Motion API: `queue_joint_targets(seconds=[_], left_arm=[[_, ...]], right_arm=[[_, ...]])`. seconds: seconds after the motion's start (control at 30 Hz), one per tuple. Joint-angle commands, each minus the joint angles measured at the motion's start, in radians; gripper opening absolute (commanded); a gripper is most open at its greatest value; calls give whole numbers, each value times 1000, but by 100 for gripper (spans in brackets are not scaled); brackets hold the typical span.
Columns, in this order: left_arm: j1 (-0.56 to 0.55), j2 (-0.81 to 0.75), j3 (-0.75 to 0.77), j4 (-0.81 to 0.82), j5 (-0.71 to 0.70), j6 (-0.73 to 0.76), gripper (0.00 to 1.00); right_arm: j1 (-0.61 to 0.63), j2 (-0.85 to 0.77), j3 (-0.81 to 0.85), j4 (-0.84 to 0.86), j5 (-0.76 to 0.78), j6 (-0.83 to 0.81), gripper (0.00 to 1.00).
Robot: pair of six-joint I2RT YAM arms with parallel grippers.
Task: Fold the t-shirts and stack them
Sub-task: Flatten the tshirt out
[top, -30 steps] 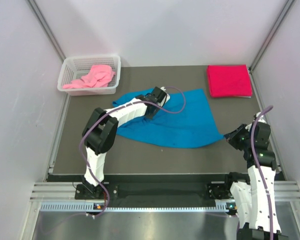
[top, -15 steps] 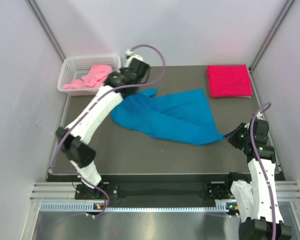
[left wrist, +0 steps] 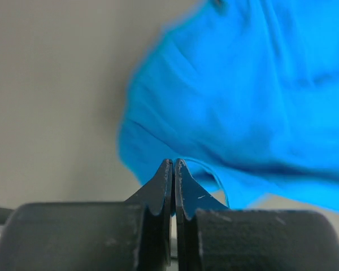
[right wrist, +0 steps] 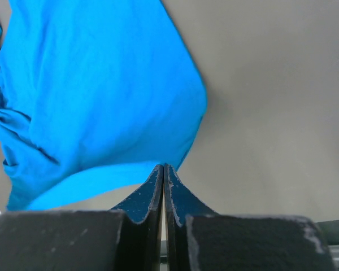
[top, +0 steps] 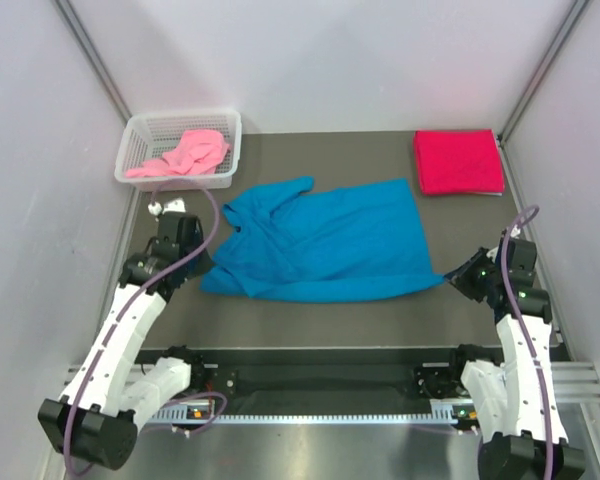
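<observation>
Left gripper (left wrist: pixel 174 164) and right gripper (right wrist: pixel 164 167) are clamped on the bright blue cloth t-shirt (top: pixel 330 245), spreading it flat for folding.

The counter (top: pixel 280 310) carries one basket and three shirts. The basket (top: pixel 135 135) stands at the far-left corner, with the basket shirt (top: pixel 185 155) lying inside it. The corner shirt (top: pixel 457 161) lies at the far-right corner, well apart from the rest. The centre shirt (top: pixel 325 245) lies mid-counter, just before and right of the basket. The left tool (top: pixel 202 268) sits at its near-left corner and the right tool (top: pixel 455 278) at its near-right corner, each touching the cloth. The arm bases stand along the near edge.
</observation>
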Motion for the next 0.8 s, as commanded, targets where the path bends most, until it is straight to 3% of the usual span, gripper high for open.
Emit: queue_joint_targets(seconds=[0.0, 0.13, 0.37, 0.5, 0.63, 0.73, 0.77], left_arm=[[2, -69, -156, 179, 323, -149, 0], [2, -74, -267, 152, 336, -191, 0], [2, -86, -302, 139, 359, -325, 0], [0, -114, -284, 38, 247, -418, 15], [2, -83, -148, -207, 45, -575, 25], [2, -45, -83, -249, -54, -674, 29], [2, -33, -77, -217, -84, -662, 37]], right_arm=[[-13, -31, 20, -15, -8, 11, 0], [-13, -85, 29, -53, 38, -9, 0], [-12, -88, 26, -68, 55, -8, 0], [-12, -109, 11, -61, 41, 6, 0], [-13, -140, -6, -44, 12, 15, 0], [-12, -155, -26, -19, -5, 21, 0], [-13, -157, -35, -16, -17, 20, 0]])
